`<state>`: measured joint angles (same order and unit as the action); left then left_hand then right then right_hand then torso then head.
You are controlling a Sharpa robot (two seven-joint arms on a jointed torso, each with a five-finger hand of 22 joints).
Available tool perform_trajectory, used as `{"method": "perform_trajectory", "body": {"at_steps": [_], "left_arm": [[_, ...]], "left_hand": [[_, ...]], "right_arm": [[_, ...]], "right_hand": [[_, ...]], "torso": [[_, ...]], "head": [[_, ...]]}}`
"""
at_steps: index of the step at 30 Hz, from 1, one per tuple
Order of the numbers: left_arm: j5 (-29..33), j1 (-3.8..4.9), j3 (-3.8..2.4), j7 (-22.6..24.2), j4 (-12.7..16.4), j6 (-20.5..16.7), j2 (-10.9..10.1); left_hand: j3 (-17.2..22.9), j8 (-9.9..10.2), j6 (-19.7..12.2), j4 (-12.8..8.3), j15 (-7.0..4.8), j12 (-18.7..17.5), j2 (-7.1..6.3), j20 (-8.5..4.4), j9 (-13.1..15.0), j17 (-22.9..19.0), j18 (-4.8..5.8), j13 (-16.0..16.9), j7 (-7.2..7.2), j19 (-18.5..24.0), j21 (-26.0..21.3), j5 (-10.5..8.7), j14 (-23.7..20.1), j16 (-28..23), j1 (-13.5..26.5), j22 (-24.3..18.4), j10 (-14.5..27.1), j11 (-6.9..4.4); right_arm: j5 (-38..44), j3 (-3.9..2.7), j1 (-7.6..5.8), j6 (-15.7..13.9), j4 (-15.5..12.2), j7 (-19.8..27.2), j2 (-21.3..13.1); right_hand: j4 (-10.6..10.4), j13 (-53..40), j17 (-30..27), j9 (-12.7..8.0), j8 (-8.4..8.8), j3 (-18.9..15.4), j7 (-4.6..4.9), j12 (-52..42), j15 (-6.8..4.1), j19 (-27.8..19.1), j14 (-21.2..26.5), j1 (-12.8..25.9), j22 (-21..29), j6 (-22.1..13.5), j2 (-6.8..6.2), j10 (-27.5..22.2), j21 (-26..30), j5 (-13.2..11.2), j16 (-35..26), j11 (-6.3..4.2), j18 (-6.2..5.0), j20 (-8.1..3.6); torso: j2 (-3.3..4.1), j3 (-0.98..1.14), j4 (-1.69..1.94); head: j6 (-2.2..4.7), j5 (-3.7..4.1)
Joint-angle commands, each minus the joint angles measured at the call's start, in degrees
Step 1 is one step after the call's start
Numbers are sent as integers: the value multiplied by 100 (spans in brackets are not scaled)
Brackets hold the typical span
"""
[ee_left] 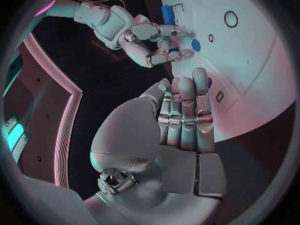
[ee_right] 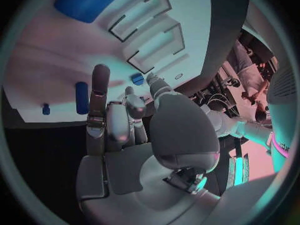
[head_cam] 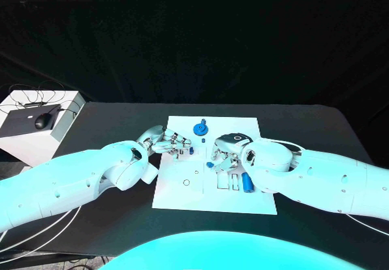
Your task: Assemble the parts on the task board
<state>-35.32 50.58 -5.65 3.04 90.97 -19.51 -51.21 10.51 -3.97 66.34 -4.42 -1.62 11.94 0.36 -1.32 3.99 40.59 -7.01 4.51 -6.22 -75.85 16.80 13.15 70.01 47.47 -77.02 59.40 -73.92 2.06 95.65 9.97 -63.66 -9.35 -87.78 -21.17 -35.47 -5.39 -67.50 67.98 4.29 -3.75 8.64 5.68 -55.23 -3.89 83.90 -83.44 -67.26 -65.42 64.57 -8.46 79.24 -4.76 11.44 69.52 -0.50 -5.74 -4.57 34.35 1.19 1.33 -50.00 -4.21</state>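
The white task board [head_cam: 212,194] lies in the middle of the table. My left hand [head_cam: 166,140] hovers at its left edge with its fingers [ee_left: 185,102] straight, side by side and holding nothing. My right hand [head_cam: 227,152] is over the board's middle and pinches a small blue part [head_cam: 210,165] [ee_right: 137,78] between thumb and fingertip, well above the board's surface. A blue round part [head_cam: 200,129] lies near the board's far edge. A blue cylinder [head_cam: 246,181] [ee_right: 86,0] lies beside the rectangular slots [ee_right: 149,31].
A long blue part [ee_right: 82,97] and a tiny blue one [ee_right: 45,108] sit in the board beyond my right hand. A white box with a black mouse [head_cam: 42,120] stands off the table's far left corner. Cables trail at the left front.
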Motion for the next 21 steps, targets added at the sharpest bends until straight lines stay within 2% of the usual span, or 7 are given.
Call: {"method": "perform_trajectory", "body": {"at_steps": [1,12,21], "left_arm": [[22,-3,-2,33,16,108,1],[32,-3,-2,24,29,114,-23],[36,-2,-2,12,38,130,-33]], "left_hand": [[-39,-20,-32,1,37,26,8,14,-4,-5,-119,-7,0,-15,-30,-29,-19,-32,-38,1,51,-5],[-53,-21,-33,3,38,32,18,16,-4,-9,-119,-8,1,-13,-35,-28,-22,-32,-30,4,54,-3],[-57,-19,-37,8,39,32,18,17,-5,-10,-119,-9,-1,-13,-36,-29,-23,-33,-23,4,56,-3]], "right_arm": [[87,-3,29,-200,-4,-578,42],[215,-4,169,-326,147,-731,200],[202,-6,217,-352,154,-670,289]], "right_hand": [[-14,-11,14,6,-11,25,5,-22,-12,204,-22,-21,11,43,-48,46,-40,15,35,-8,32,-24],[62,-25,27,7,-11,45,-7,-20,-21,202,-21,-41,26,91,-26,62,-65,20,34,-18,57,-42],[145,-30,32,16,-23,36,-29,-1,-29,196,-23,-58,46,159,-52,63,-80,50,25,-31,72,-52]], "torso": [[7,0,6],[9,-2,9],[4,-3,4]], "head": [[0,5],[0,-23],[0,-19]]}}
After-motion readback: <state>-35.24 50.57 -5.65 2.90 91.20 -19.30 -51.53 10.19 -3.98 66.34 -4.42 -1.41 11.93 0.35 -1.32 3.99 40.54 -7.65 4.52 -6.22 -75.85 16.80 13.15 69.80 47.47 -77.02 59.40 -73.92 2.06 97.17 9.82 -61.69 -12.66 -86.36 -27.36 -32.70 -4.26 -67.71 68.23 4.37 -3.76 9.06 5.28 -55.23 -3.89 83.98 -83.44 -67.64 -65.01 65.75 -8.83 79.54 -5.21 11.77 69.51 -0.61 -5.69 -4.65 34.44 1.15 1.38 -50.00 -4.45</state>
